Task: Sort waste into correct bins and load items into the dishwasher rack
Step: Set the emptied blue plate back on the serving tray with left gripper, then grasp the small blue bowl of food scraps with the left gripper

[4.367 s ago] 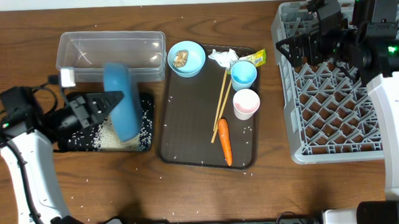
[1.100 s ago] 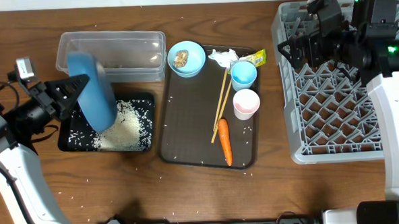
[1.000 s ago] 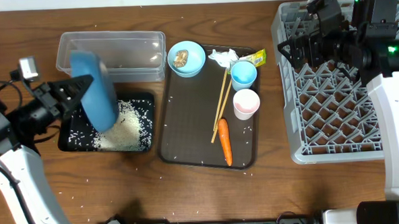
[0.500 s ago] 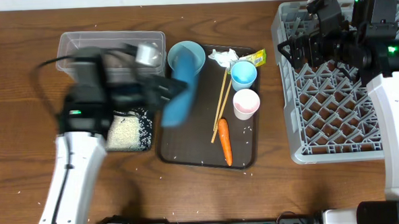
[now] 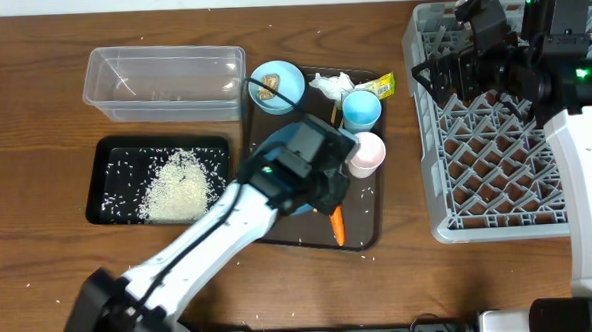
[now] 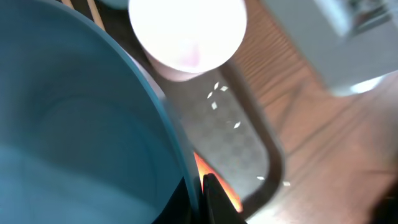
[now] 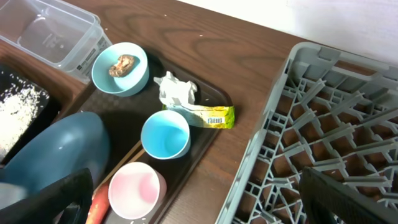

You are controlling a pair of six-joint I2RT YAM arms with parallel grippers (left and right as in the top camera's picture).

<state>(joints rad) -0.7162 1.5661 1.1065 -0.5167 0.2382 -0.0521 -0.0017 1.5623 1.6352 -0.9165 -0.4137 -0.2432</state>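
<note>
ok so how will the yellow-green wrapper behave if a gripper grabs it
The yellow-green wrapper looks thin and flat, so probably floppy and very light. Its smooth film may slip in a pinch. One end touches the crumpled tissue, which might drag along.

Wooden table (image 5: 40, 257): clear tub (image 5: 163, 107), black tray (image 5: 95, 195), brown serving tray (image 5: 363, 213), grey rack (image 5: 499, 227) (right side).

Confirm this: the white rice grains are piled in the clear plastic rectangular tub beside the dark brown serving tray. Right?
Not quite. The overhead view shows the white rice grains piled in the shallow black rectangular tray, not the clear plastic rectangular tub; it too sits beside the dark brown serving tray.
</note>
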